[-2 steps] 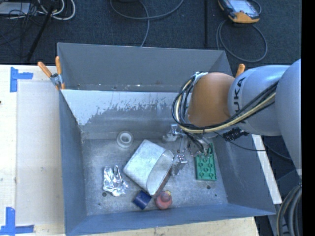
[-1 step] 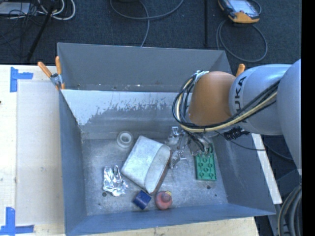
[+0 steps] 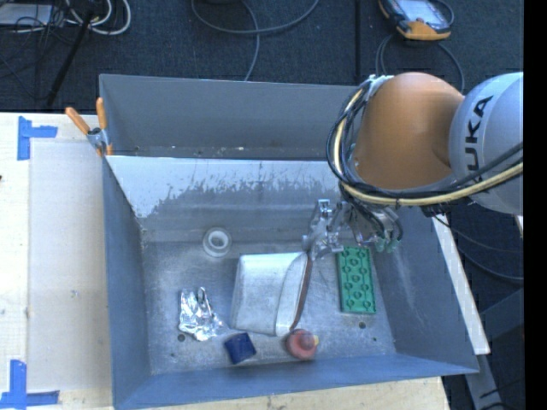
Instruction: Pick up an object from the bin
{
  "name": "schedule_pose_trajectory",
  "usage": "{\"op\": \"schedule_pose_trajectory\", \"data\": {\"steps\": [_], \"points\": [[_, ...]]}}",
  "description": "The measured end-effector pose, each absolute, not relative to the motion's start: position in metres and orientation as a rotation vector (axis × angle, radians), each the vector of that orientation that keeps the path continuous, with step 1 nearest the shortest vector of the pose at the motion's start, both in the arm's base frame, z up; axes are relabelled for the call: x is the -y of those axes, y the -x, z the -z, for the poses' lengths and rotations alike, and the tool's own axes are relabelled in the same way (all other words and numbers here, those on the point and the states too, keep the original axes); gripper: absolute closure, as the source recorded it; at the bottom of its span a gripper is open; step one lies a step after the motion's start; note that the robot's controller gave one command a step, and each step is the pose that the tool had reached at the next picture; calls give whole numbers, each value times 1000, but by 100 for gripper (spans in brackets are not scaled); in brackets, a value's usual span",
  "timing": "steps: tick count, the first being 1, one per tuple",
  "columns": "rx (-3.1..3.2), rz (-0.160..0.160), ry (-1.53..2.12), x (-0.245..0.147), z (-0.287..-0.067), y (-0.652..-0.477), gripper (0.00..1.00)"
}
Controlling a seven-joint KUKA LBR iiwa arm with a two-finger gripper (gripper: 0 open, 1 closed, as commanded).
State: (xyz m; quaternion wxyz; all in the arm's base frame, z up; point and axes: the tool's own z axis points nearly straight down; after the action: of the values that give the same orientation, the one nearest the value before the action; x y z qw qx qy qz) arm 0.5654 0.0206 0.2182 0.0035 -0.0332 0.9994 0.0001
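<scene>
My gripper (image 3: pixel 324 231) hangs low at the right of the bin's middle, under the orange-covered wrist. Its metal tip is just left of the top end of a green studded building plate (image 3: pixel 355 282) that lies lengthwise on the floor. Directly below and to the left of the tip lies a white tub-like container (image 3: pixel 261 293) on its side, with a thin brown strip (image 3: pixel 301 295) along its right edge. Nothing shows held in the gripper.
A clear tape roll (image 3: pixel 216 243) lies at the back left. Along the front lie crumpled silver foil (image 3: pixel 198 316), a small blue block (image 3: pixel 240 347) and a red ball (image 3: pixel 301 343). The arm and its cables cover the bin's right back corner.
</scene>
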Motion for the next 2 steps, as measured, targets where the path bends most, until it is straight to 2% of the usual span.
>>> {"op": "schedule_pose_trajectory", "data": {"steps": [1,2], "points": [[-3130,2,221,25,-254,-557,100],[-3137,-1,146,8,-236,-552,100]]}}
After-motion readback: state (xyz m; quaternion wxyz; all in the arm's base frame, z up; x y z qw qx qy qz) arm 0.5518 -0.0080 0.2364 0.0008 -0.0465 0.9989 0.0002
